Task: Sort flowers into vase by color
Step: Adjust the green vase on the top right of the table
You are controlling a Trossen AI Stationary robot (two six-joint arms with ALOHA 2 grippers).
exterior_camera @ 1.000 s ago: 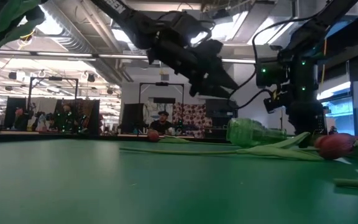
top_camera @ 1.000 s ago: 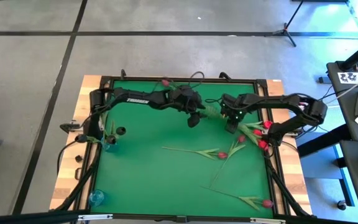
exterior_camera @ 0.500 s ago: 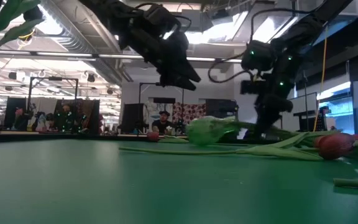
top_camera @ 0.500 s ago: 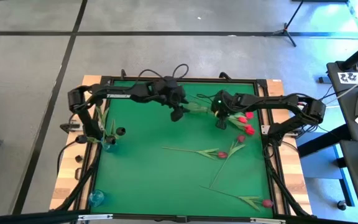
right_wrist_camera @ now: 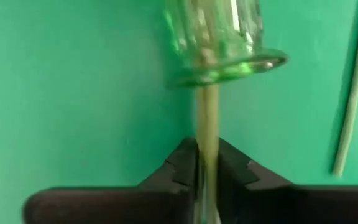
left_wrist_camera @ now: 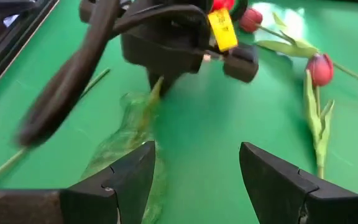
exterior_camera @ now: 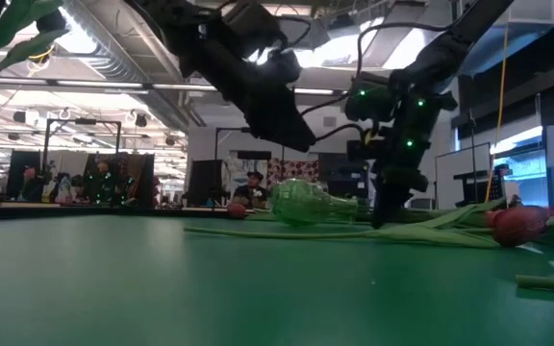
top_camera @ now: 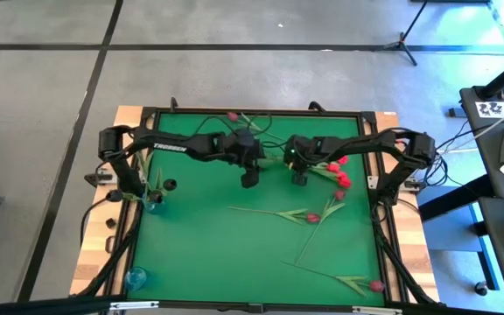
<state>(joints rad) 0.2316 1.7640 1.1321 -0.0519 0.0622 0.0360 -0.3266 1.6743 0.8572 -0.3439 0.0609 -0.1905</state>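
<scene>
Green vase [exterior_camera: 308,203] lying on side on tabletop [top_camera: 208,236], near back middle. Right pincer [right_wrist_camera: 207,163] at vase mouth, clamped on stem [right_wrist_camera: 206,118] running into vase. Left pincer [left_wrist_camera: 194,165] gaping, empty, above vase's other side. Red tulips [top_camera: 338,171] just right of vase; more tulips [top_camera: 312,217] lying toward front right.

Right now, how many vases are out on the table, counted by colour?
Blue vases: 2
Green vase: 1, lying on its side with a flower stem in its mouth
Total: 3
</scene>
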